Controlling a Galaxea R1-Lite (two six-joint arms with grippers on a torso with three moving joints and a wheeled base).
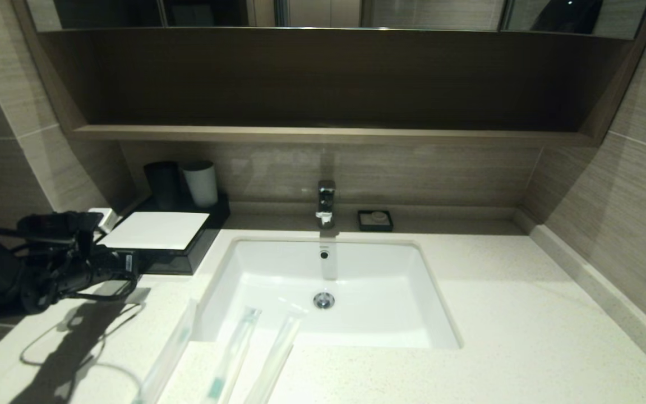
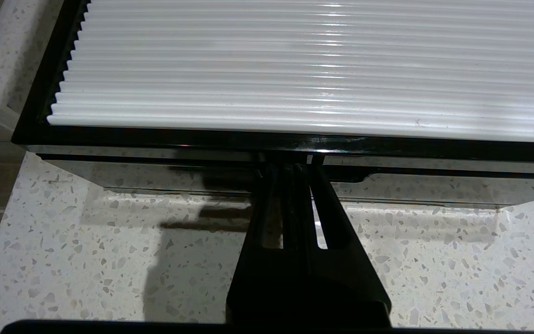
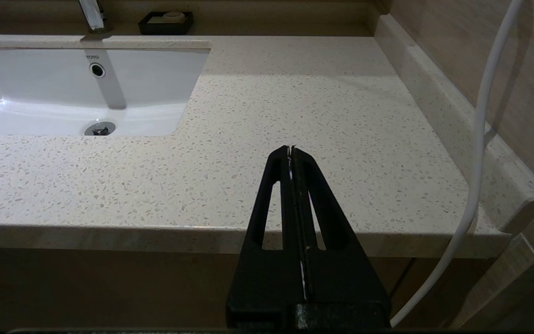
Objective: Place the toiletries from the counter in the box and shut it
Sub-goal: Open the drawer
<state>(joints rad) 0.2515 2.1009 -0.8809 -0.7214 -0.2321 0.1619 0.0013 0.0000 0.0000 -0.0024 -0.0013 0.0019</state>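
Note:
The box (image 1: 155,231), flat and black with a white top panel (image 2: 295,69), stands on the counter (image 1: 513,314) left of the sink. My left gripper (image 1: 131,262) is shut, its tips (image 2: 297,164) against the box's front just under the top rim, at the drawer's notch pull (image 2: 387,176). Three long toiletries packets lie near the counter's front edge: one (image 1: 169,350) on the left, a toothbrush with teal marks (image 1: 233,353) in the middle, and one (image 1: 275,359) on the right. My right gripper (image 3: 291,149) is shut and empty over the counter's front edge, right of the sink.
The white sink (image 1: 278,264) with its faucet (image 1: 326,202) is set in the middle. A dark cup (image 1: 163,182) and a white cup (image 1: 201,182) stand behind the box. A small black soap dish (image 1: 375,220) sits by the back wall. A white cable (image 3: 480,139) hangs beside the right arm.

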